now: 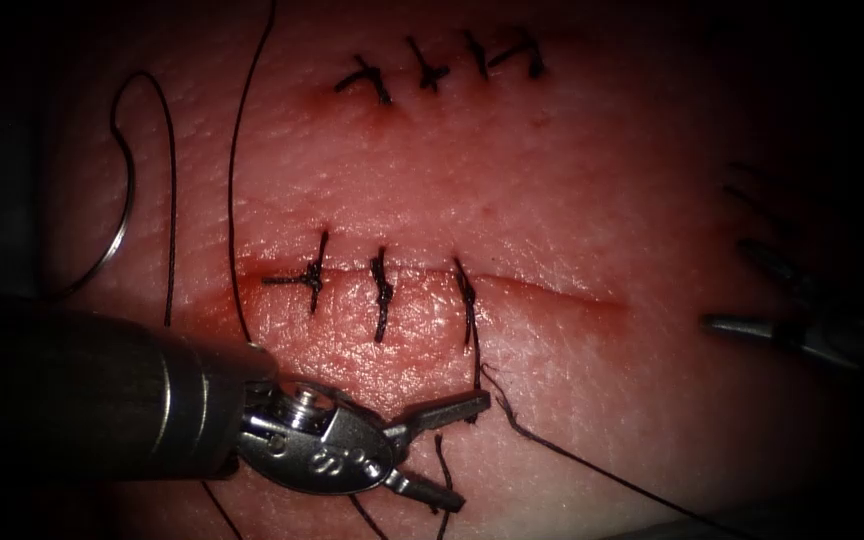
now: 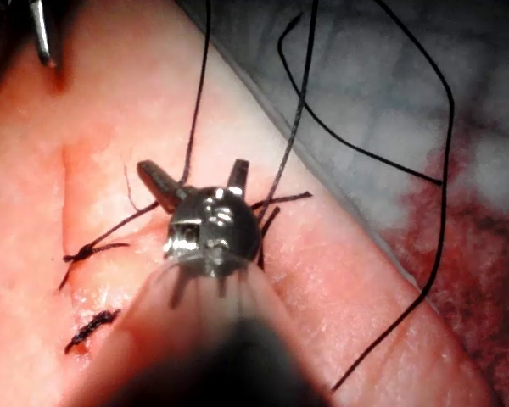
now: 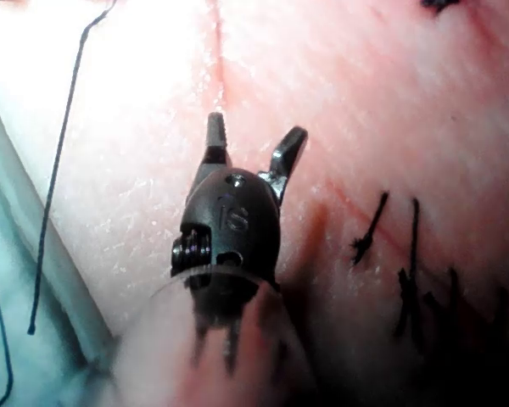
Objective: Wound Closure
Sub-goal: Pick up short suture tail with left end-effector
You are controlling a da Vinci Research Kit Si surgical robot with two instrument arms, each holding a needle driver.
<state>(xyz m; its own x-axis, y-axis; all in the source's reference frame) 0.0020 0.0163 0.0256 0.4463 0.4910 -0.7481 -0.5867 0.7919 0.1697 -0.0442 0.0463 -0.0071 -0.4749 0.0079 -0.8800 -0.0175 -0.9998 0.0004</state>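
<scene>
Left end effector jaws apart, empty, below cut near third stitch. Right end effector jaws apart, empty, over tissue. Needle lies free at far left, thread trailing.

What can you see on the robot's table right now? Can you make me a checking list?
Surface: tissue, cut with three stitches, red fluid at its left end.
Job's things: needle lies loose, left of the stitches; thread trails across the tissue.
Clutter: another stitch row above the cut.
Hands: left hand open, holding nothing; right hand open, holding nothing.
Cables: nothing seen.
Surroundings: grey underlay beside the tissue.
</scene>
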